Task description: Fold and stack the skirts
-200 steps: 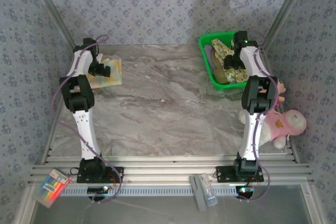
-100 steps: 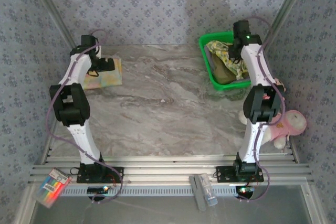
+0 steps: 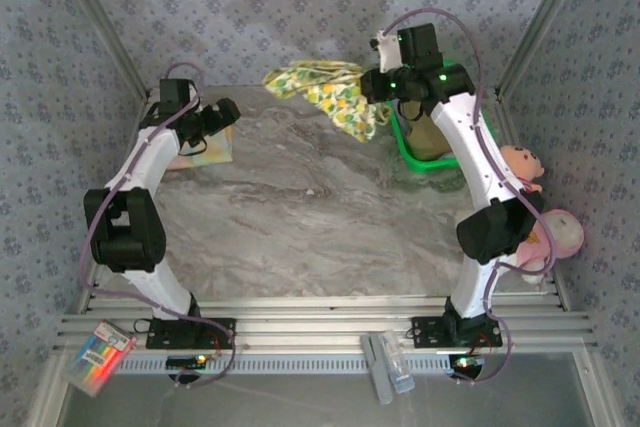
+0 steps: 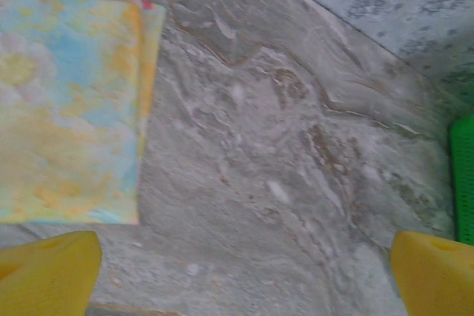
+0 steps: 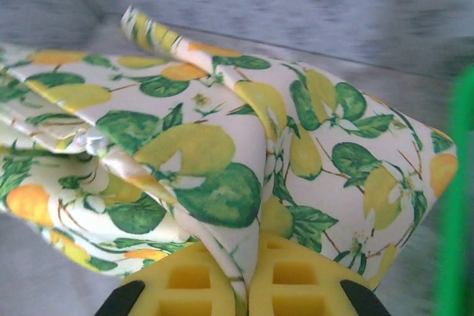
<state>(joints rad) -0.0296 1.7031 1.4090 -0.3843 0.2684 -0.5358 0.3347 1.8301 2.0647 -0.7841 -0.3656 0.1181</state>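
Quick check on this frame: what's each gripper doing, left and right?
Left gripper: open, holding nothing, near the folded pastel floral skirt.
Right gripper: shut on the lemon-print skirt, which hangs in the air.

Green basket (image 3: pixel 418 159) back-right, pink plush toys (image 3: pixel 555 232) nr right edge.

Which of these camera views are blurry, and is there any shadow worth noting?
Top view: fairly sharp, with a soft dark shadow on the back wall above the lifted fruit skirt. Left wrist view: fairly sharp, the table and floral skirt clear. Right wrist view: fruit skirt print crisp up close; the background and the basket edge blurred.
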